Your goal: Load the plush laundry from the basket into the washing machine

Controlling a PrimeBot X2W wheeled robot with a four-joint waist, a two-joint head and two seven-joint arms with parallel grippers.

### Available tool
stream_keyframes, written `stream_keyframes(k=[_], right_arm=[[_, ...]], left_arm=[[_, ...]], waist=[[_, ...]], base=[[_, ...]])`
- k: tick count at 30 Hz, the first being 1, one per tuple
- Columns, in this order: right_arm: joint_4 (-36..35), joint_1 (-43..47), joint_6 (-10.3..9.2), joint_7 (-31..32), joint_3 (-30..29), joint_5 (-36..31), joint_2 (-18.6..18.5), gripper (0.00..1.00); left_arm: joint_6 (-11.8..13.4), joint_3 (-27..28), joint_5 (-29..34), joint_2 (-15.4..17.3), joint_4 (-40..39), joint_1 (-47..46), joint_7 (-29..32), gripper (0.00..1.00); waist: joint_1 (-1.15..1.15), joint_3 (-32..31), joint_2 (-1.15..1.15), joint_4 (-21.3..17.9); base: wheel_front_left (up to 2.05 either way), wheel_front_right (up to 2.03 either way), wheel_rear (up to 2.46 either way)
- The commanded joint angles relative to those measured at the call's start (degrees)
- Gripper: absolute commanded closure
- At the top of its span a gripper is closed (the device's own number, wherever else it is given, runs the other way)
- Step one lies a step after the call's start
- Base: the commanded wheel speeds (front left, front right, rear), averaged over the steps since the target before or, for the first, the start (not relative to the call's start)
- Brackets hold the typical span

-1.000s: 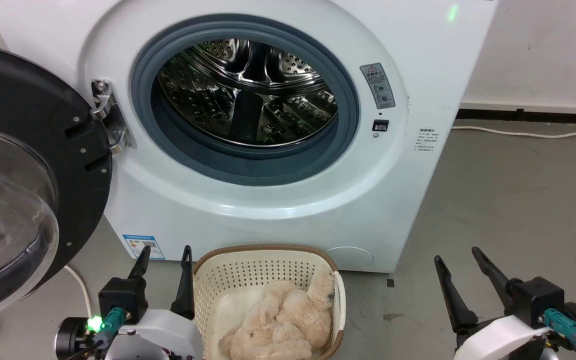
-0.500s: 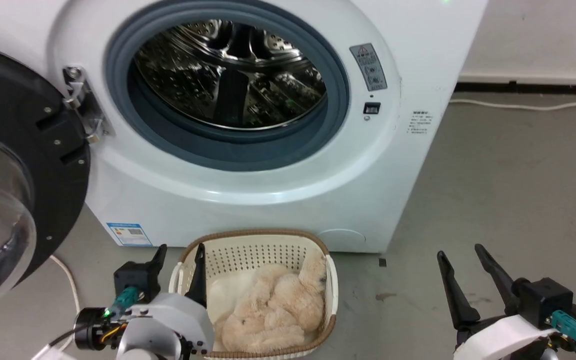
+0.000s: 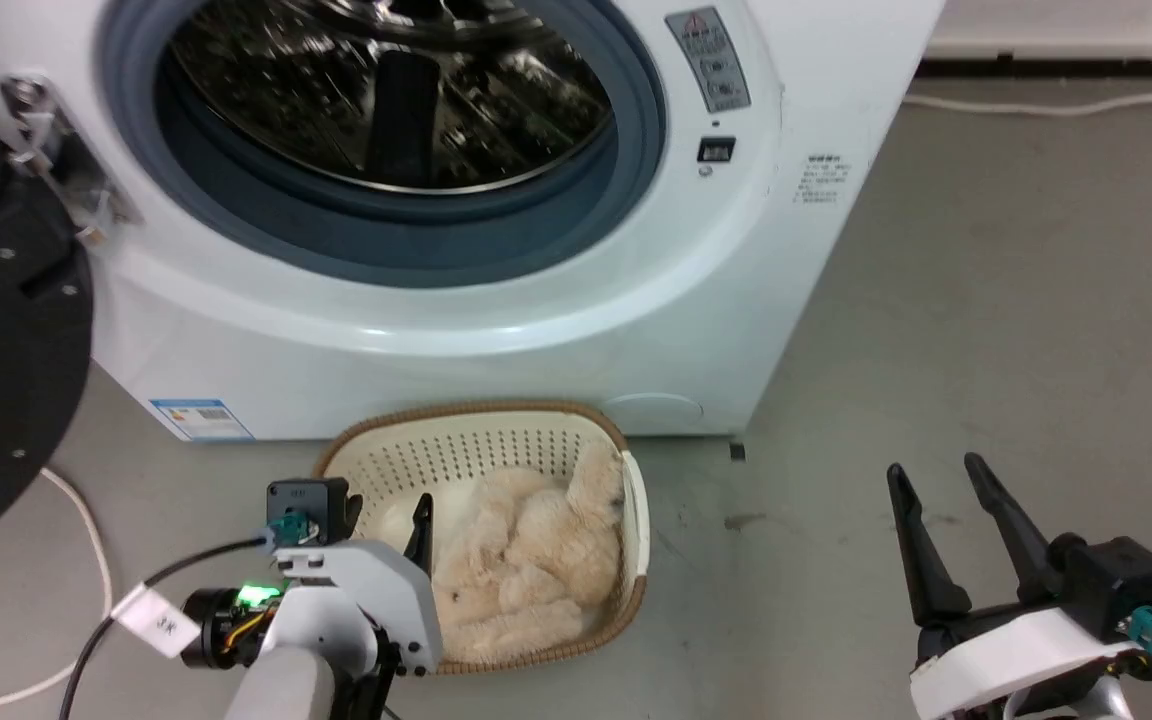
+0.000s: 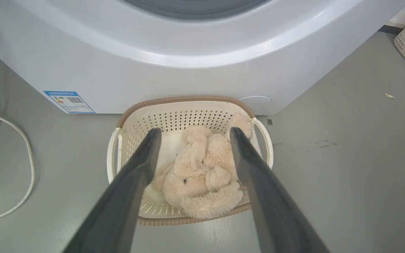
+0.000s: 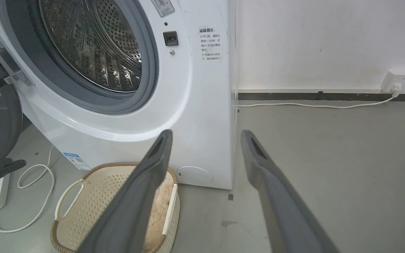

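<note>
Hovering over the basket [image 4: 185, 100], the left hand [image 4: 195, 133] has its two dark fingers [image 4: 142, 165] spread wide apart and holds nothing. In the left wrist view the plush laundry [image 4: 199, 175] shows in the gap between the fingers and just beyond their tips. It is a cream, long-pile bundle with rounded lobes, lying on the basket's bottom towards its right side. No finger is seen touching the pile or the basket's brown rim. In the head view one finger of this hand stands over the basket's left inner side, just beside the plush, and the other is hidden behind the wrist block.

The right hand [image 3: 936, 468] is also open and empty, fingers apart, over the bare grey floor [image 3: 936, 330] well to the right of the basket.

The basket sits on the floor right in front of the washing machine [image 3: 536, 340], below its porthole. The black-rimmed door [image 3: 6, 350] is swung open to the left, and the perforated steel drum [image 3: 386, 100] is exposed. A white cable [image 4: 16, 133] curls on the floor left of the basket.
</note>
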Motion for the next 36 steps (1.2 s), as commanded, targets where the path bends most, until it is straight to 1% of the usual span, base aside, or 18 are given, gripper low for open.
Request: stream_keyframes(k=[1, 8, 9, 14, 26, 31, 36], right_arm=[[-0.45, -0.93, -0.01, -0.59, 0.07, 0.79, -0.01, 0.0], [-2.85, -2.1, -0.01, -1.42, 0.3, 2.08, -0.01, 0.0], [-3.95, -2.5, -0.01, -1.78, 0.39, 2.62, -0.01, 0.0], [-5.69, -3.22, -0.02, -2.38, 0.57, 3.71, -0.01, 0.0], [-8.0, -3.73, -0.02, -3.81, 0.69, 6.67, -0.01, 0.0], [-9.09, -3.81, -0.02, -4.41, 0.69, 8.11, -0.01, 0.0], [-10.05, -3.31, -0.03, -5.01, 0.41, 9.09, -0.01, 0.0]], left_arm=[[0.4, -0.34, -0.69, 0.31, 0.98, -1.45, 0.53, 0.0], [0.7, -1.36, -2.18, 1.19, 4.25, -5.18, 3.08, 0.0], [0.8, -1.82, -2.81, 1.53, 5.6, -6.76, 3.96, 0.0], [0.92, -2.78, -3.69, 2.13, 7.65, -9.47, 5.34, 0.0], [1.29, -5.54, -5.17, 4.25, 13.04, -16.5, 8.58, 0.0], [2.47, -7.17, -4.87, 5.83, 15.66, -19.18, 9.79, 0.0], [3.48, -7.92, -5.78, 6.91, 18.41, -21.82, 11.41, 0.0]], waist=[[-0.01, 1.38, 0.0, -0.65], [-0.01, 6.04, 0.0, -1.98], [-0.01, 8.09, 0.0, -2.52], [-0.01, 11.61, 0.0, -3.49], [-0.01, 19.8, 0.0, -6.07], [-0.01, 23.24, 0.0, -7.3], [-0.01, 26.2, 0.0, -7.63]], base=[[0.0, 0.0, 0.0], [0.0, 0.0, 0.0], [0.0, 0.0, 0.0], [0.0, 0.0, 0.0], [0.0, 0.0, 0.0], [0.0, 0.0, 0.0], [0.0, 0.0, 0.0]])
